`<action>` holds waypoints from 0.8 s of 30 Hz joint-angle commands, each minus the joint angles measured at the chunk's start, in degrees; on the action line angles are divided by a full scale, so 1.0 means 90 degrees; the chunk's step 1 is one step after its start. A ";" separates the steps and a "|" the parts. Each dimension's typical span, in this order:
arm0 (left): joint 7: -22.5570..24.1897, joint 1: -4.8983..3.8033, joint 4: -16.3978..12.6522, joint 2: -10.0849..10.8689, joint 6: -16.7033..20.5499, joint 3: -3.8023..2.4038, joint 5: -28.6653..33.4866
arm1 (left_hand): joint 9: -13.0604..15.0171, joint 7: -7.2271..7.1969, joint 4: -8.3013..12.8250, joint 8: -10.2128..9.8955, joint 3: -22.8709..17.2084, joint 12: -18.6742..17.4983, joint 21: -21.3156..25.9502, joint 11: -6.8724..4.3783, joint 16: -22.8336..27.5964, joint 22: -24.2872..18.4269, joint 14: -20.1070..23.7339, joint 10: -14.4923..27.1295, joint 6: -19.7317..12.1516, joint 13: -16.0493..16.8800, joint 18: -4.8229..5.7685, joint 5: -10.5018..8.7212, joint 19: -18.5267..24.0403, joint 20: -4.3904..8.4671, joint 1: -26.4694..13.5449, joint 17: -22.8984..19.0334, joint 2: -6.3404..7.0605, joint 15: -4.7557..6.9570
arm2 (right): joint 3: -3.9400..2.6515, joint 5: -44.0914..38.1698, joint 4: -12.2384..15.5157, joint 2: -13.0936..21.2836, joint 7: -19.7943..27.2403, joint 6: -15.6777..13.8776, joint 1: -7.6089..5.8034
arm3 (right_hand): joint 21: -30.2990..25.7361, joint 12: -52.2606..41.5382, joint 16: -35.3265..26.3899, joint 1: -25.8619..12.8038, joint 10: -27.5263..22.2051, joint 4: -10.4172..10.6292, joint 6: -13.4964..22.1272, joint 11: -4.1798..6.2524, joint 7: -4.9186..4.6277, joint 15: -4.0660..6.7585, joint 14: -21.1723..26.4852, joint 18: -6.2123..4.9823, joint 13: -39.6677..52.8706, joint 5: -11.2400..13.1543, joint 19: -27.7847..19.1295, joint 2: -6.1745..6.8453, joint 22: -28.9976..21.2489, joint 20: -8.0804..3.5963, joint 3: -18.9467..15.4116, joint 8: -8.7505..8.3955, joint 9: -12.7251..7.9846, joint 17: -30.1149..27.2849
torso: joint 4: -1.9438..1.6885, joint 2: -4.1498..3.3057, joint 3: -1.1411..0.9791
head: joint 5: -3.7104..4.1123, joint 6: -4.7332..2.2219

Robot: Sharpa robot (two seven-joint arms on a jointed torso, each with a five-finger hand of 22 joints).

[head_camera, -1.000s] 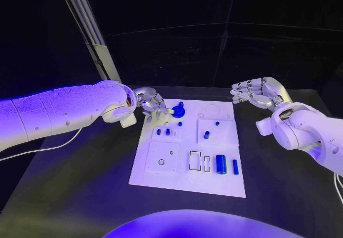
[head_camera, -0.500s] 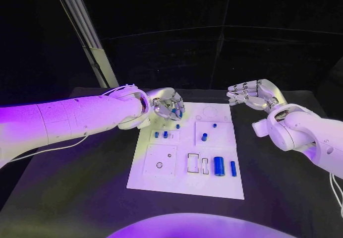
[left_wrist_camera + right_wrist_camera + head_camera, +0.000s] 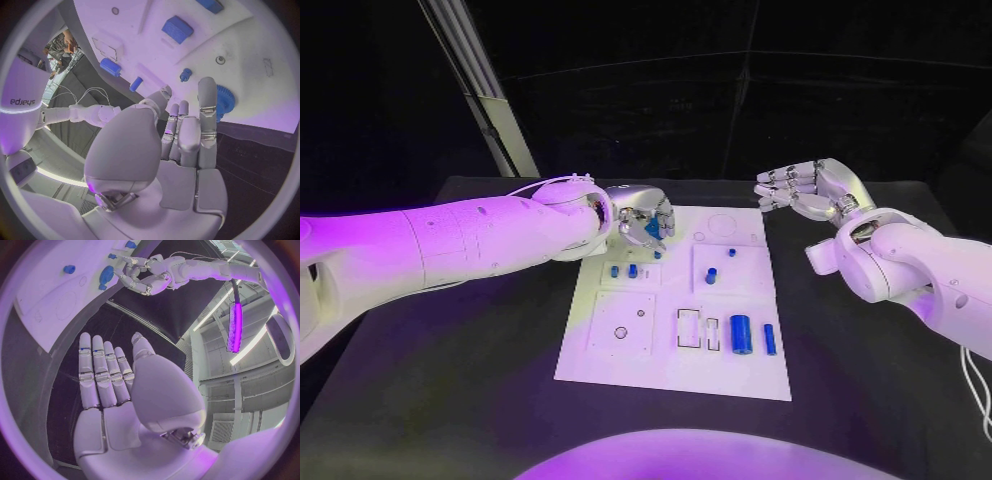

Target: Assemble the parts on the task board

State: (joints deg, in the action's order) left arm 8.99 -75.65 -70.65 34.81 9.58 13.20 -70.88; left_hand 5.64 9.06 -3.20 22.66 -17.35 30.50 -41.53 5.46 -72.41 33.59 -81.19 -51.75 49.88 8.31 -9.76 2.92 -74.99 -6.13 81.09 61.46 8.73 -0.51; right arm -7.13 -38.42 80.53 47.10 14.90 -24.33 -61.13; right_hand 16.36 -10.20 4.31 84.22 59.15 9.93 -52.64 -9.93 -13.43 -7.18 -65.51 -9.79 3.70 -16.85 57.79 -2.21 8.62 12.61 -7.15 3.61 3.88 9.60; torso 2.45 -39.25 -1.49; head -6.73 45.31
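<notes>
My left robot hand (image 3: 639, 217) hangs over the far left corner of the white flat task board (image 3: 678, 370), and its fingertips (image 3: 208, 87) touch the blue toothed gear (image 3: 225, 100), I think to seat it there. I cannot tell if the gear is really gripped. My right robot hand (image 3: 805, 190) waits beyond the far right corner of the board, fingers loosely spread, holding nothing. In the recesses of the board stand small blue pegs (image 3: 630, 270), and a blue cylinder (image 3: 740, 334) lies nearer me.
</notes>
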 commanded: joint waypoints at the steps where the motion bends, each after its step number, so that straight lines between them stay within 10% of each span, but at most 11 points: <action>1: -0.0164 -0.0003 0.0035 -0.0039 -0.0339 -0.0001 -0.0498 | -0.0052 -0.0016 0.0054 -0.0077 -0.0024 -0.0052 -0.0537 -0.0021 -0.0323 0.0572 -0.0145 -0.0122 0.0123 -0.0073 0.0054 0.0000 -0.0207 0.0018 -0.0077 0.0365 -0.0001 0.0013 | -0.0004 0.0012 0.0003 -0.0007 0.0039 -0.0017 -0.0011 | -0.0023 -0.0034 -0.0035 -0.0001 -0.0033 -0.0029 0.0048 0.0002 -0.0018 0.0016 0.0044 -0.0057 -0.0008 0.0017 0.0024 -0.0034 -0.0009 0.0019 -0.0022 -0.0004 -0.0003 -0.0006 | -0.0007 0.0003 0.0002 | 0.0004 0.0011; 24: -0.0287 0.0037 0.0407 -0.0261 -0.0838 -0.0005 -0.0787 | -0.0177 -0.0085 0.0143 -0.0272 -0.0169 -0.0217 -0.1727 -0.0084 -0.0874 0.1883 -0.0360 -0.0457 0.0455 -0.0290 0.0246 0.0020 -0.0524 0.0058 -0.0167 0.0974 -0.0014 0.0057 | -0.0004 0.0011 -0.0025 -0.0033 0.0056 -0.0030 -0.0011 | -0.0031 -0.0041 -0.0033 0.0007 -0.0040 -0.0036 0.0051 0.0001 -0.0019 0.0016 0.0047 -0.0057 -0.0008 0.0021 0.0027 -0.0050 -0.0013 0.0020 -0.0015 -0.0003 -0.0002 -0.0011 | -0.0014 0.0002 -0.0005 | -0.0006 0.0026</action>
State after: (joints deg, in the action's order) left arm 6.76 -75.28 -67.11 32.60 3.61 13.19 -77.16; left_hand 4.13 8.28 -1.95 20.44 -18.60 28.62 -56.90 4.70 -80.11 50.52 -83.65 -55.40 53.65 5.74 -7.95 2.92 -79.37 -5.53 80.08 70.17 8.68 -0.10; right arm -7.14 -38.41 80.22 46.88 14.92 -24.34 -61.13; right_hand 16.36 -10.19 4.31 84.22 59.16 9.93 -52.64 -9.93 -13.43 -7.18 -65.51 -9.79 3.70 -16.85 57.79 -2.21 8.55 12.61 -7.15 3.61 3.87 9.55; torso 2.41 -39.23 -1.53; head -6.86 45.51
